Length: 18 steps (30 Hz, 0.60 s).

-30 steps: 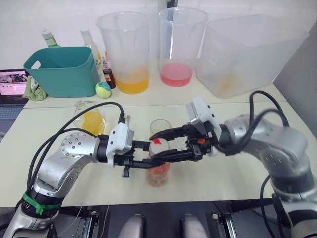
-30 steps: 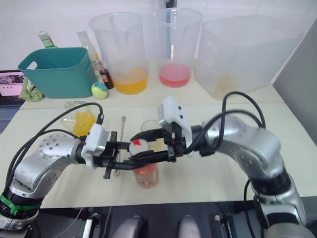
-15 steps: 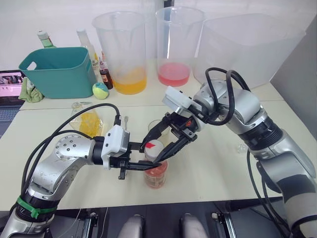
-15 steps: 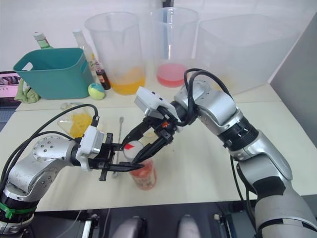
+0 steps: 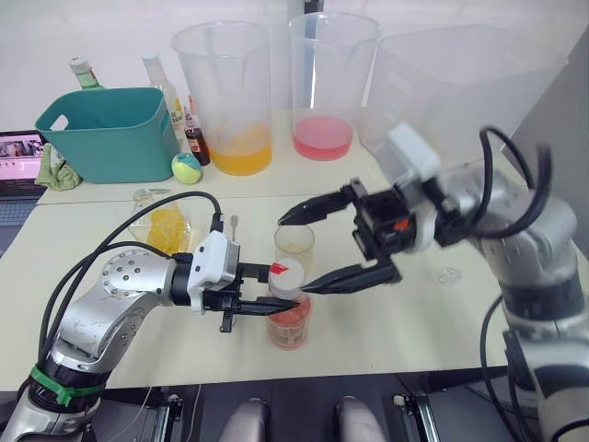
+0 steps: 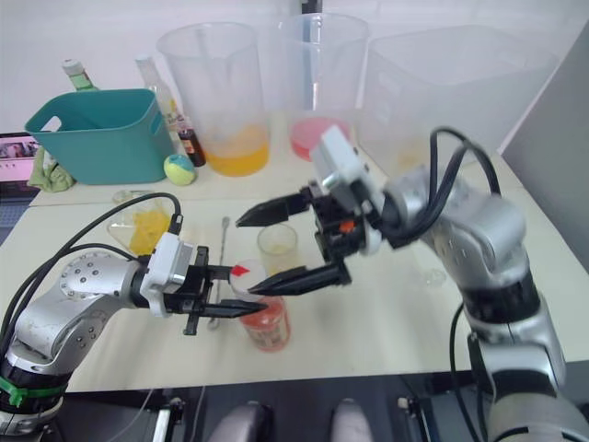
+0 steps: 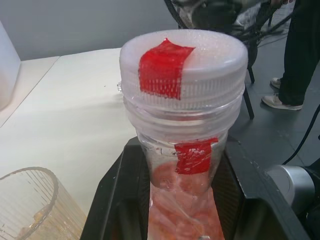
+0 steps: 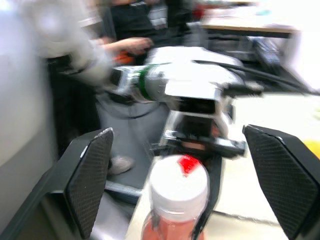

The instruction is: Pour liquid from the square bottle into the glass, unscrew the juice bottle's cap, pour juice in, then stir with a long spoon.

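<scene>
L hand (image 5: 247,296) clamped on juice bottle (image 5: 291,318), centre-bottom of frame, upright on desk (image 5: 396,318); cap (image 5: 287,273) on. R hand (image 5: 324,244) fingers wide apart, just right of cap. Glass (image 5: 294,242) behind bottle.

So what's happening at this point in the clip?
The left gripper is shut on the juice bottle, holding it upright on the table just below its neck. The white cap is on the bottle. The right gripper is wide open beside the cap, not touching it. The glass stands just behind, with some yellow liquid in it.
</scene>
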Available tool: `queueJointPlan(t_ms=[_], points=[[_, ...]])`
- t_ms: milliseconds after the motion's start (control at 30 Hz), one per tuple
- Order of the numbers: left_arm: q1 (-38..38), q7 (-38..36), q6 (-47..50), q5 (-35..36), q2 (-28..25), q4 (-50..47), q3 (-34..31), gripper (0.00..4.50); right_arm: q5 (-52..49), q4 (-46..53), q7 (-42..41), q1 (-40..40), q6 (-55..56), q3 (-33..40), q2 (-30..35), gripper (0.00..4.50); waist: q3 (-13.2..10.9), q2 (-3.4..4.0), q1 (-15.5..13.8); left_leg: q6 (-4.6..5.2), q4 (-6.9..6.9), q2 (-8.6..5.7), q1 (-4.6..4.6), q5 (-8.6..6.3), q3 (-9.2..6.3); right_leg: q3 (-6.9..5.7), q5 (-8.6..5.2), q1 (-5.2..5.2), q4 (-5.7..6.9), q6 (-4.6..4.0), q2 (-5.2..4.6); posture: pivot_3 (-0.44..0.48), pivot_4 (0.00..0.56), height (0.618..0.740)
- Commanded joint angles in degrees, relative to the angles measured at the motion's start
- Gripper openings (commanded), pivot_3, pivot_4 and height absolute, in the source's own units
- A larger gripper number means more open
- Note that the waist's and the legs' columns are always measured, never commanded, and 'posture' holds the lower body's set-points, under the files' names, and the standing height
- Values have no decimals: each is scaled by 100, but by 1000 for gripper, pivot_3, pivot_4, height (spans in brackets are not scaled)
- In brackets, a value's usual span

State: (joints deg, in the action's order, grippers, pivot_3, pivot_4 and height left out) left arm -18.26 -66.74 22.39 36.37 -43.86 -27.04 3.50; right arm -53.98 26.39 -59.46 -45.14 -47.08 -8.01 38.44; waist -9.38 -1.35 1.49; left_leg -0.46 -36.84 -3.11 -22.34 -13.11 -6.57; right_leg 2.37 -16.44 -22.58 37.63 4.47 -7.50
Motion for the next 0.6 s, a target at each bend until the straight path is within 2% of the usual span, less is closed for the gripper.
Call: queueJointPlan(t_ms=[33,233,567,600], points=[[106,-44,126,-171,-105,105,140,1240,-188,933,1241,321,-341,241,-225,4437,0,0,1,0,0,1,1,0,2,2,0,-1,3,0,0,0,150,729],[26,-73,176,-134,-106,140,167,1240,-230,1387,2415,594,-668,271,-475,4437,0,0,-16,0,-1,1,3,0,19,2,1,2,2,-2,0,0,150,729],[-21,-142,150,-139,-95,239,199,1240,-290,1653,3068,795,-906,255,-447,4437,0,0,-13,1,-1,1,3,0,29,0,1,3,0,-2,1,0,150,729],[-33,-148,145,-144,-88,255,207,1240,-285,1660,3086,794,-905,250,-435,4200,0,0,-12,1,-1,1,3,0,30,-1,1,3,0,-2,1,0,150,729]])
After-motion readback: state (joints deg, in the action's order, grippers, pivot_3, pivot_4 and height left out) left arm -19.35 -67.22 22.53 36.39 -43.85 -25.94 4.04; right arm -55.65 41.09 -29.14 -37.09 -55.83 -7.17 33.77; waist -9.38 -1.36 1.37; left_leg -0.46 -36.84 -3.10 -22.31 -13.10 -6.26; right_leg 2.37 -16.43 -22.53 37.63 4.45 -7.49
